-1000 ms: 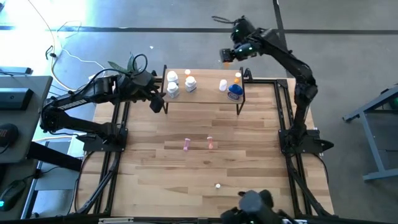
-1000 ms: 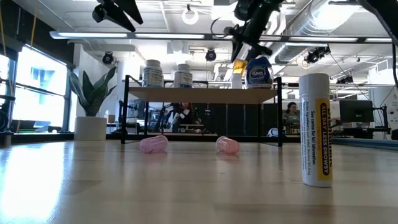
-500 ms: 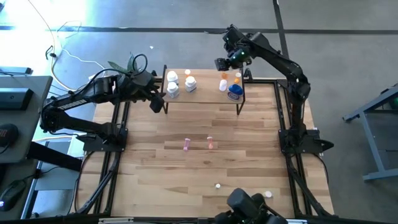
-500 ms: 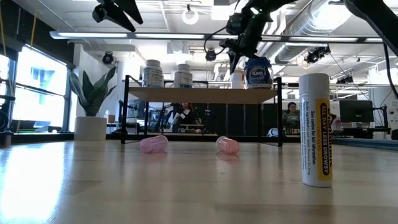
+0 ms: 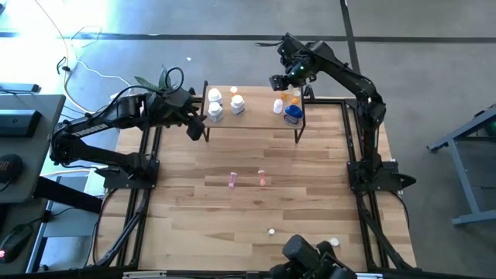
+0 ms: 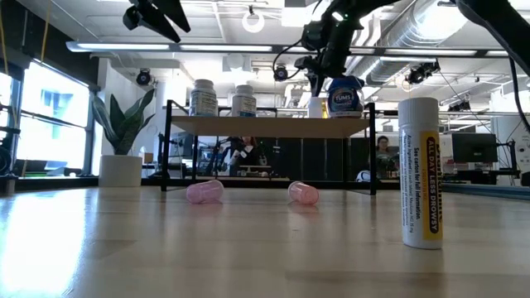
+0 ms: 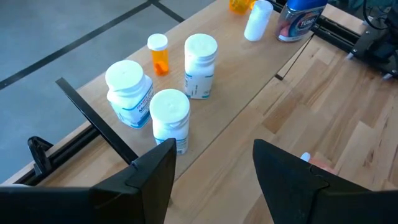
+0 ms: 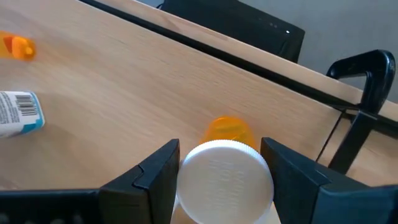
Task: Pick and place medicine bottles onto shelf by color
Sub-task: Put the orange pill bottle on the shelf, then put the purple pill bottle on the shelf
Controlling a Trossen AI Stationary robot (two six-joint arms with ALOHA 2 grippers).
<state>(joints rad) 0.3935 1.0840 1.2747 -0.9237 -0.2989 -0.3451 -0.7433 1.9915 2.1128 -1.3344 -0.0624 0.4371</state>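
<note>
My right gripper [image 5: 281, 80] is over the far right part of the shelf [image 5: 256, 121], shut on an orange bottle [image 8: 229, 132] with a white cap. In the low view the bottle [image 6: 316, 105] hangs just above the shelf board [image 6: 265, 126]; I cannot tell whether its base touches. White bottles [image 7: 170, 117] and a small orange vial [image 7: 158, 53] stand on the shelf's left part. A white bottle [image 7: 257, 20] and a squat blue one [image 7: 299, 20] are on its right part. My left gripper [image 7: 214, 180] is open, raised by the shelf's left end [image 5: 195, 128]. My right gripper holds the orange bottle by its white cap [image 8: 214, 182], pinched between the two fingers [image 8: 158, 177]. The fingers come from above, pointing down. The bottle hangs upright below them, its orange body toward the shelf board [image 8: 124, 93].
Two pink vials [image 5: 232, 180] [image 5: 262, 178] lie on the tabletop in front of the shelf. A tall white tube [image 6: 419, 172] stands near the near edge [image 5: 271, 231], with another white piece [image 5: 333, 242] beside it. A potted plant [image 6: 122, 136] stands off the shelf's left end.
My right gripper carried the orange bottle from beyond the shelf's far edge toward the table's near side and down over the shelf's far right part. The bottle now hangs lower, close to the board. Over the last half second it barely moved.
</note>
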